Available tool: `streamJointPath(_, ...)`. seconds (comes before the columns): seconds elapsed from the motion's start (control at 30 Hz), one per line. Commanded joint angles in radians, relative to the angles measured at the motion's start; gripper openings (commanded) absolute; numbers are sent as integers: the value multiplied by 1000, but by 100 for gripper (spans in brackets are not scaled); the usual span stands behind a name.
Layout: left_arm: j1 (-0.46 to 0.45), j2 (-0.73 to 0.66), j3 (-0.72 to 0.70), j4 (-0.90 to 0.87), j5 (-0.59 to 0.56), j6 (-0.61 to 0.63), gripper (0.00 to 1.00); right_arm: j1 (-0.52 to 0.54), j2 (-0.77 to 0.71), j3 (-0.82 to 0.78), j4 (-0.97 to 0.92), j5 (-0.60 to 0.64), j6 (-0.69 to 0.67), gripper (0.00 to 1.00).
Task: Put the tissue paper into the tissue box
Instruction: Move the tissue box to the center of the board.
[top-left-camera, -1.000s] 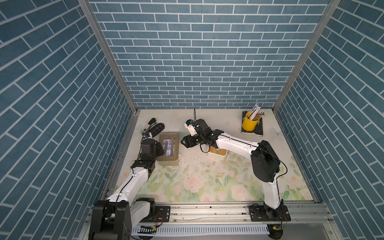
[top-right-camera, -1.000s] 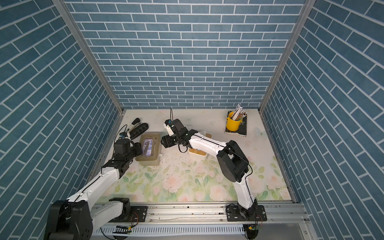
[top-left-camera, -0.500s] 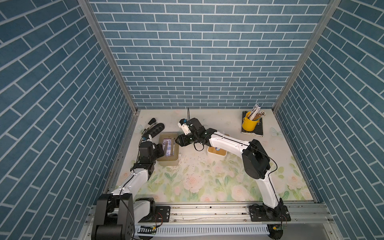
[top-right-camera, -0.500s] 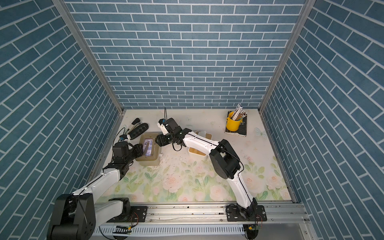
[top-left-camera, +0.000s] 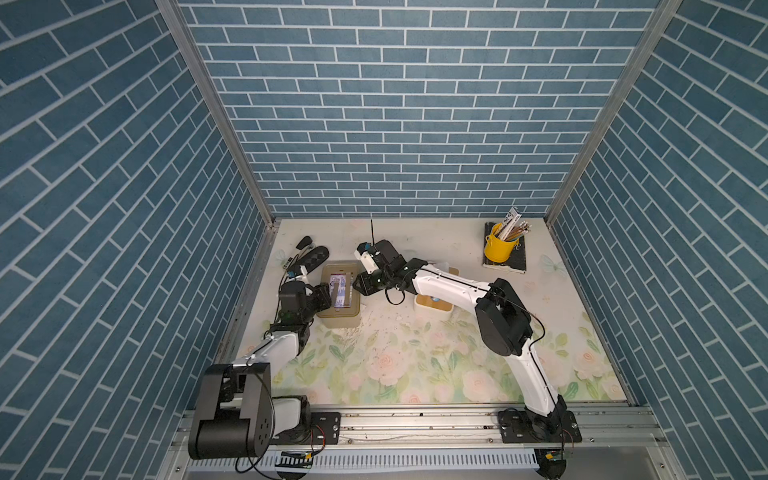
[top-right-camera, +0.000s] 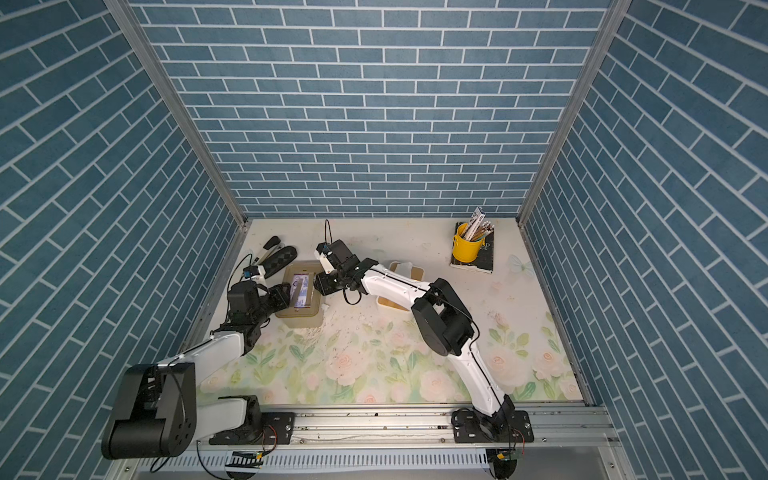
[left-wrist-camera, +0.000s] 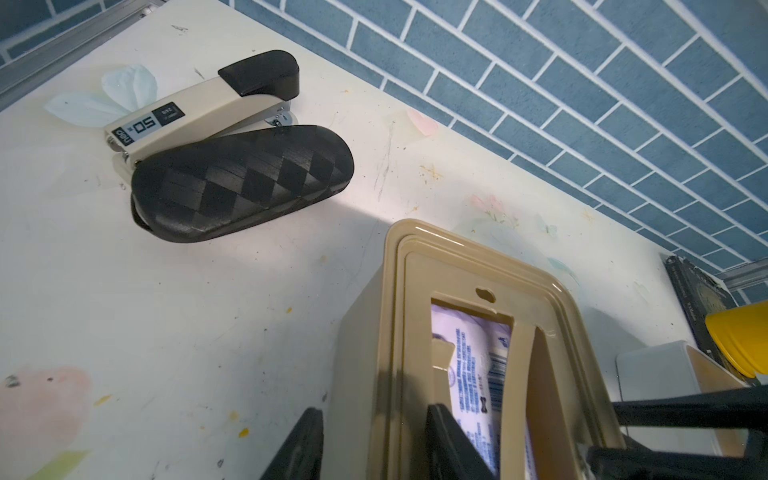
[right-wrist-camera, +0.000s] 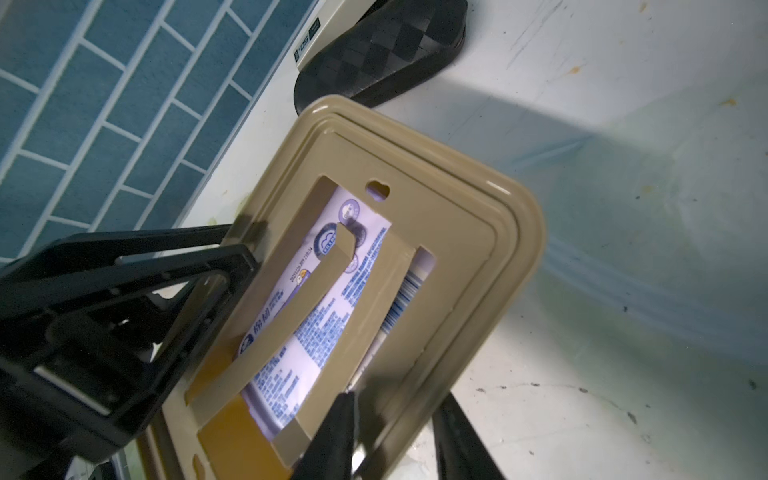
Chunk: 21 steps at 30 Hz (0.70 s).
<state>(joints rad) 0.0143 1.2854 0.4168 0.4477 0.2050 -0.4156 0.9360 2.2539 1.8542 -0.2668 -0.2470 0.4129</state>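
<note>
The right arm (top-left-camera: 440, 284) has swung in toward the tissue box (top-left-camera: 337, 322) over the last second. The right gripper (right-wrist-camera: 395, 419) now sits astride the box's rim on the side away from the left arm, with its jaws drawn narrower than a second ago. Whether they have bitten the rim yet cannot be told.

The left gripper (left-wrist-camera: 374, 415) is unchanged at a middling width. It has one finger outside the wall and one inside the opening, and it appears to pinch the box steady.

The tissue pack (right-wrist-camera: 311, 324) lies inside the box, seen through the opening and crossed by a tan strip (right-wrist-camera: 365, 316).

Judgement: insertion looks largely done, and both grippers are now working on the box itself.

Hidden:
- Both grippers' fingertips run off the edges of the wrist views.
- Most of the pack sits under the rim, so its seating is unclear.
- The top views are too small to show contact.
</note>
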Motion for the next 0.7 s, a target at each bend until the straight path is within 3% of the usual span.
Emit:
streamJointPath(0.0,4,61,-17,-60,41,-6,45,9,42,4,-92,39,-27,32)
streamJointPath(0.23,-44,172,56,-64,153,6,47,-6,-12,-51,-124,104,-55,31)
streamJointPath(0.67,-348,355,264,-78,126,-29,48,-80,-207,-273,-132,191,-94,37)
